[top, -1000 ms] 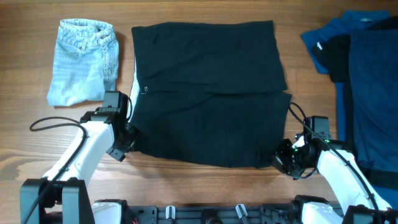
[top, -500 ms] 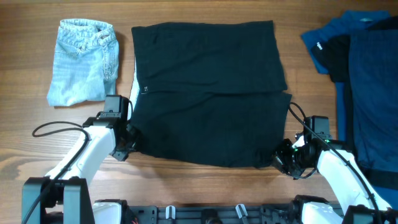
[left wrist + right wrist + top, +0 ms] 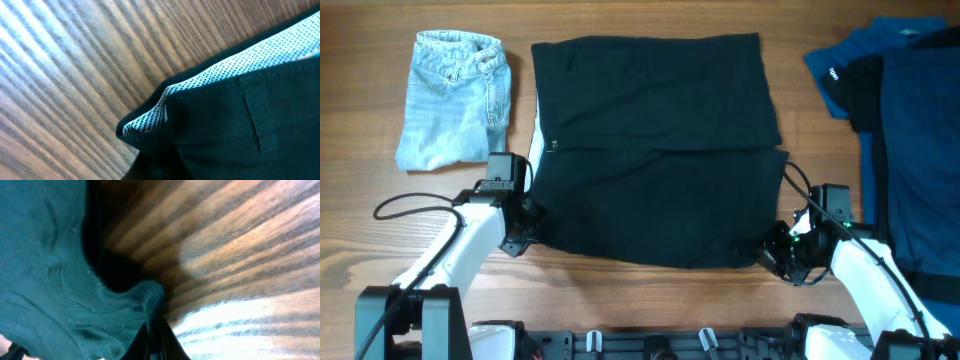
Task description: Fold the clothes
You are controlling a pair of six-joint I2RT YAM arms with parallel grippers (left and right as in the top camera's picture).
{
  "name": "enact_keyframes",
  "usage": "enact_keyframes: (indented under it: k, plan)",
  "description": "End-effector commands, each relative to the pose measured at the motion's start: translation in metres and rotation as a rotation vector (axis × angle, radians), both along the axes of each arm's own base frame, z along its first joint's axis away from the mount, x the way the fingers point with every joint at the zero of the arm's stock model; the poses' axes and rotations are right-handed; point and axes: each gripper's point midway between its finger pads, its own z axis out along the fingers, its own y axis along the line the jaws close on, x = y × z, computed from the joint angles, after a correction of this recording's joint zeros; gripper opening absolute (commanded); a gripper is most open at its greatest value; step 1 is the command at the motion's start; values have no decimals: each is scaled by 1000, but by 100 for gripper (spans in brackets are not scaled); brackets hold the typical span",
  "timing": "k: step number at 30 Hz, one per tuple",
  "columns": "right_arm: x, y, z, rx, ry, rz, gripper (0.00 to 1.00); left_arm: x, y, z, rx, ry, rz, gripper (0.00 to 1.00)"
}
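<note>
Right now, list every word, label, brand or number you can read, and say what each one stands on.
No text is readable in any view.
Small white mark on the dark blue fabric garment: too small to read.
Tiny pale speck on the plain black matte shorts: too small to read.

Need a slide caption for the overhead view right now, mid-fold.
Left gripper and right gripper pinch near corners of the black shorts; denim lies far left, blue clothes far right.

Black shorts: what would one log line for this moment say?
black shorts: flat on table | left gripper: shut on near-left corner | right gripper: shut on near-right corner | jeans: far left
</note>
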Motion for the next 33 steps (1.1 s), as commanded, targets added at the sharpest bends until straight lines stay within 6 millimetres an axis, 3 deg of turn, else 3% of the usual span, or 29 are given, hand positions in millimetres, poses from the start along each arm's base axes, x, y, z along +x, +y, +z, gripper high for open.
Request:
enact_keyframes:
  k: [1,6,13,20,24,30,33]
  plan:
    - [27,-13,26,-77,-83,54,4,-5,-14,0,-71,22,-135,4]
    - [41,-27,63,-154,-100,108,4,-5,-18,19,-81,58,-172,4]
    - [48,-33,83,-194,-122,148,4,-2,-32,56,-88,20,-251,4]
    - [51,-34,90,-202,-147,190,4,-25,-31,84,-87,-9,-260,4]
    - [55,-34,109,-209,-168,228,4,-41,-29,93,-83,2,-258,4]
    - [71,-40,156,-250,-240,229,4,-68,-27,99,-89,90,-251,4]
    - [74,-48,169,-299,-242,223,4,-66,-26,108,-86,84,-251,4]
